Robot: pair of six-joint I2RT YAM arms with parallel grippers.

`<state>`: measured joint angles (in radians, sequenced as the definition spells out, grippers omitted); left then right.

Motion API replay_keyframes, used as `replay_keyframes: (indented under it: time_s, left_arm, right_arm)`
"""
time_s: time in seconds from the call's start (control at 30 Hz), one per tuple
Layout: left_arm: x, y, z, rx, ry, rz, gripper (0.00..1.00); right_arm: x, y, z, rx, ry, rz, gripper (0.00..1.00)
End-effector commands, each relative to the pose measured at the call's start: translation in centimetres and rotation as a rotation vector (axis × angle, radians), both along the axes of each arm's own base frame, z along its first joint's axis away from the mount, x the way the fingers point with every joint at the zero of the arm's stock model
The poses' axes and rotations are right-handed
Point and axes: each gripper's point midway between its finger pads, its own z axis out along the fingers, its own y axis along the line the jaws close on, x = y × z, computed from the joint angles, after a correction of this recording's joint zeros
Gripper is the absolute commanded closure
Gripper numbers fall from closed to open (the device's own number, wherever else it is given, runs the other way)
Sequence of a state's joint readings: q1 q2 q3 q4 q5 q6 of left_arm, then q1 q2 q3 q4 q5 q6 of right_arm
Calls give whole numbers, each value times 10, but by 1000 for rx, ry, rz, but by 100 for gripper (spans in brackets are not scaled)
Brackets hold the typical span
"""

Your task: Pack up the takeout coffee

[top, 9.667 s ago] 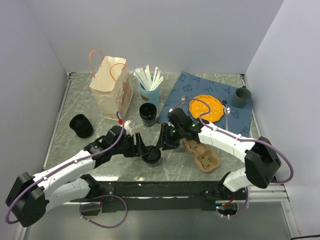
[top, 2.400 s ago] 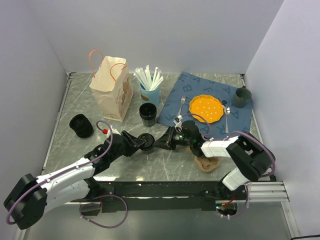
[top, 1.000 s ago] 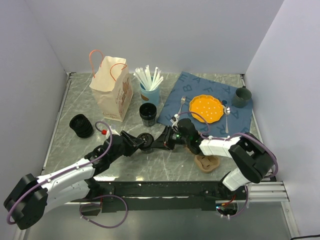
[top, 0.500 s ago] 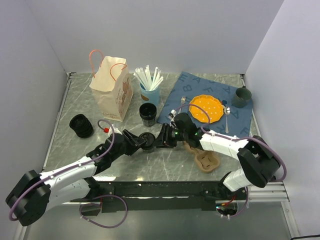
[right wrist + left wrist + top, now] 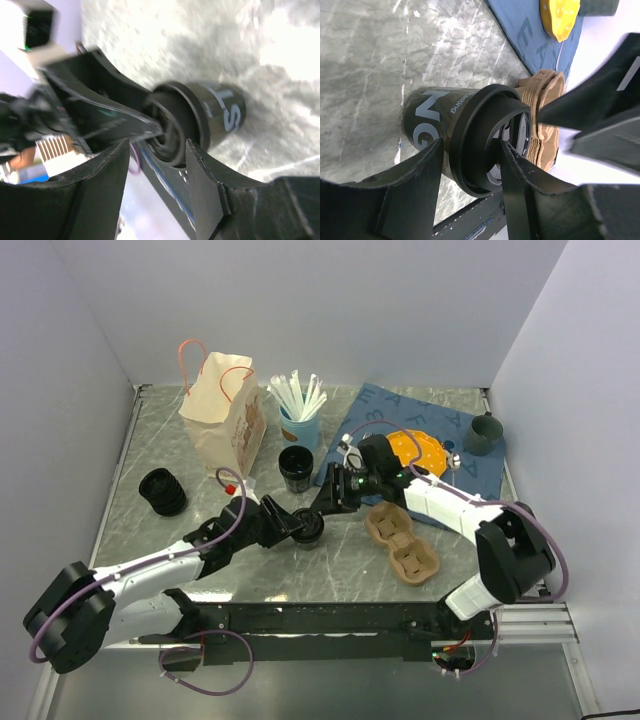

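Top external view: the small black disposable cup with a black plastic lid (image 5: pixel 309 529) sits near the middle of the grey marbled table (image 5: pixel 330 568). It is left of the brown moulded-pulp cup carrier (image 5: pixel 402 541) and well apart from the tan paper bag with red handles (image 5: pixel 222 422) at the far left. My left gripper (image 5: pixel 293 525) meets it from the left. My right gripper (image 5: pixel 328 506) points at it from the far right.

Left wrist view: the two fingers (image 5: pixel 415 200) bracket the cup at the lid rim and look pressed onto it, so I read this as a pinch. The carrier shows just beyond the lid.

Right wrist view: the fingers (image 5: pixel 107 175) are about half open, and the lid lies ahead between their tips. I see no contact.

I judge this to be the fitting of the lid onto the cup. To do it well, I should hold the cup upright and squeeze lightly so the lid does not pop. The right fingers should press the lid down onto the rim before the left lets go.
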<state>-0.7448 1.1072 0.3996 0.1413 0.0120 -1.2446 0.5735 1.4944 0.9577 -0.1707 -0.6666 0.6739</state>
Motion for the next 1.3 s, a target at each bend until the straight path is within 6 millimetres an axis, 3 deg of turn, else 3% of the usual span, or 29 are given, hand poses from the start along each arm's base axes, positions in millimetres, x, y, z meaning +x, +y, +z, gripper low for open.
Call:
replay_keyframes:
  time_s: [0.0,0.4,0.57,0.7,0.97,1.27]
  left_arm:
    - [-51,38,-77,285,215,-100,49]
    - [-45,34,-80,306,216,-103,50]
    - [-44,34,-81,312,215,-108,50]
    - [-45,35,-81,315,213,-111,50]
    - [-48,37,-85,322,219,-124,49]
    - [-51,37,-90,317,227,-128,50]
  right_arm:
    - [-18,-1,-9,-8,48,104,44]
    - [-29,-15,-26,-40,82,109,44]
    - [-24,-21,-5,-15,45,106,45]
    - [-18,-30,0,-21,43,80,44]
    - [-16,-26,-18,-15,98,117,39]
    - [-14,-19,-40,14,153,138,48]
